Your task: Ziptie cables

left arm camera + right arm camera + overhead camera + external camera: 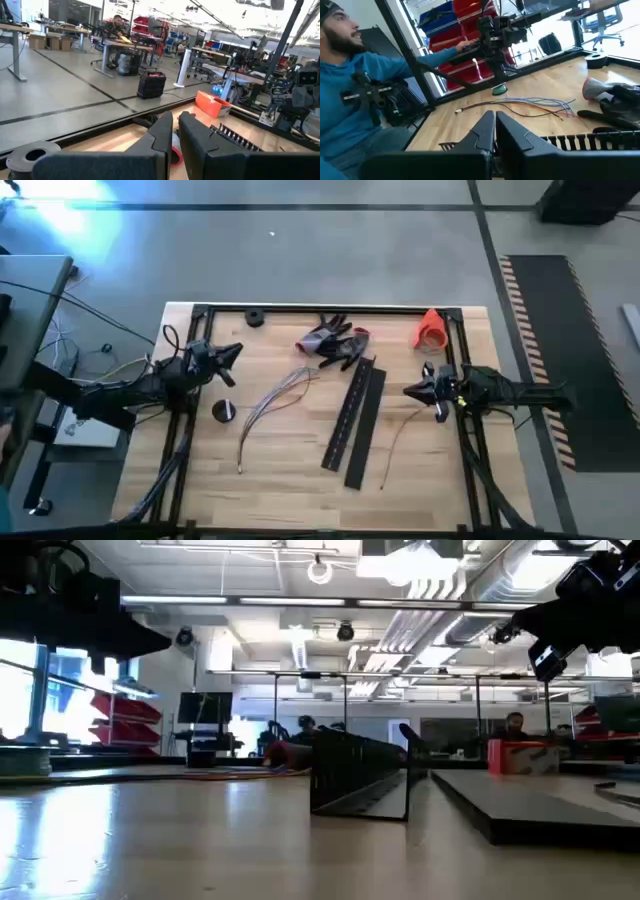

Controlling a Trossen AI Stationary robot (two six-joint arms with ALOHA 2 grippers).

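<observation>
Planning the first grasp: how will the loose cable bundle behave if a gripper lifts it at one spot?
The cables lie in slack curves, so they are probably floppy and would droop either side of the grasp. The ends fan apart near the gloves, so some strands may slip free. They look thin, likely light.

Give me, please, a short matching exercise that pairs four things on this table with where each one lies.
Things:
1. cables
2. gloves
3. black slotted strips
4. orange cone

Places:
A. far right corner of the table
B. right of centre, lying lengthwise side by side
C. left of centre, fanned out between the strips and the left gripper
D. far edge, near the middle

Pairs: 1-C, 2-D, 3-B, 4-A
</observation>
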